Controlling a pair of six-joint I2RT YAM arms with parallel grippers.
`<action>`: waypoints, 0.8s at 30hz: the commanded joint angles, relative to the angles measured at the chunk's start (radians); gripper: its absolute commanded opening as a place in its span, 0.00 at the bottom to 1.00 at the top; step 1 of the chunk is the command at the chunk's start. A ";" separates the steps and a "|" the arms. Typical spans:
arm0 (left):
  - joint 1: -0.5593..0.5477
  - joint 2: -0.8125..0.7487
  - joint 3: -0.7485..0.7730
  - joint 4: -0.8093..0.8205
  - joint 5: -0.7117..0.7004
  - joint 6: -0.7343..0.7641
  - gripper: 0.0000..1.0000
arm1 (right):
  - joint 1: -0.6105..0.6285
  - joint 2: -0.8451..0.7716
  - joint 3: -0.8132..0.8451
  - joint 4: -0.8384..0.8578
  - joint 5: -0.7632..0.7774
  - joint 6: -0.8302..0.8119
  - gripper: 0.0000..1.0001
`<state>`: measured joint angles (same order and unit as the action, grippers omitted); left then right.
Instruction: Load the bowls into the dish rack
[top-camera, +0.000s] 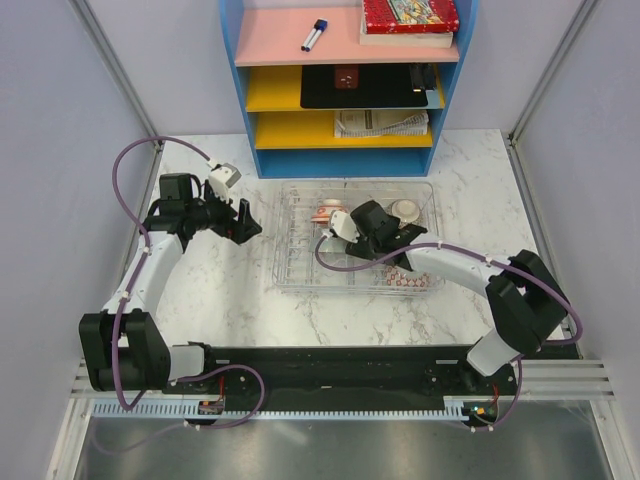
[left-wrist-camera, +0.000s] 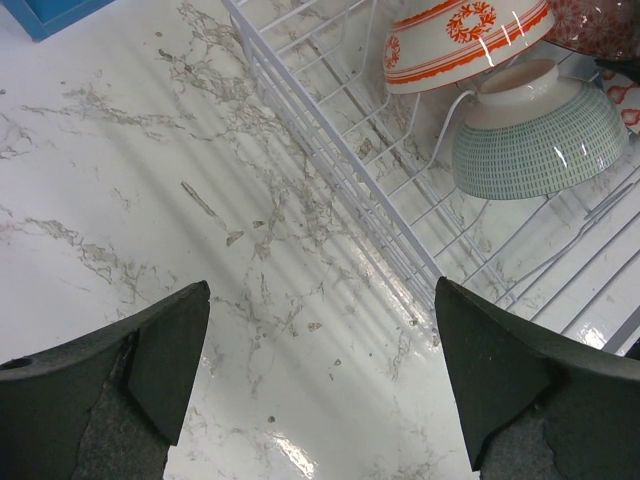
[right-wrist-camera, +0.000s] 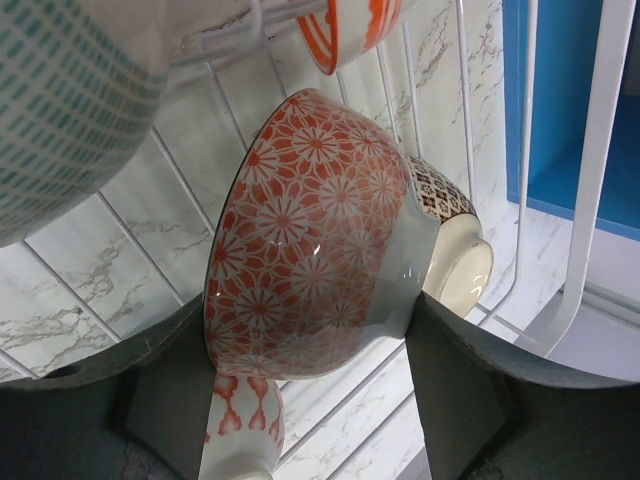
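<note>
The clear dish rack (top-camera: 290, 272) lies mid-table. My right gripper (top-camera: 398, 236) is inside it, shut on an orange-red flower-patterned bowl (right-wrist-camera: 310, 240) held on edge between my fingers (right-wrist-camera: 150, 390). Around it stand a red-and-white bowl (right-wrist-camera: 240, 430), a dark patterned bowl with a cream foot (right-wrist-camera: 455, 262), a grey-green bowl (right-wrist-camera: 60, 100) and an orange-striped bowl (right-wrist-camera: 350, 25). My left gripper (top-camera: 248, 222) is open and empty over the marble just left of the rack's wire edge (left-wrist-camera: 340, 170). The left wrist view shows the orange-striped bowl (left-wrist-camera: 460, 40) and the grey-green bowl (left-wrist-camera: 540, 130) in the rack.
A blue shelf unit (top-camera: 345, 80) with books and a marker stands behind the rack at the back of the table. Grey walls close in both sides. The marble top (top-camera: 210, 290) lies left of and in front of the rack.
</note>
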<state>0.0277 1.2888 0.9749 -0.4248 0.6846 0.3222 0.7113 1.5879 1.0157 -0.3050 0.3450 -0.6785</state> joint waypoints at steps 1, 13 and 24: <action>0.006 -0.028 -0.004 0.040 0.026 -0.002 1.00 | 0.025 0.015 -0.017 0.040 0.063 -0.052 0.00; 0.012 -0.034 -0.010 0.046 0.026 0.001 1.00 | 0.086 0.092 -0.031 0.053 0.109 -0.069 0.02; 0.014 -0.036 -0.012 0.047 0.024 0.002 1.00 | 0.096 0.070 -0.017 0.001 0.049 -0.053 0.66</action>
<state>0.0334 1.2873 0.9684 -0.4091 0.6846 0.3222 0.8013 1.6550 0.9993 -0.2409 0.4694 -0.7670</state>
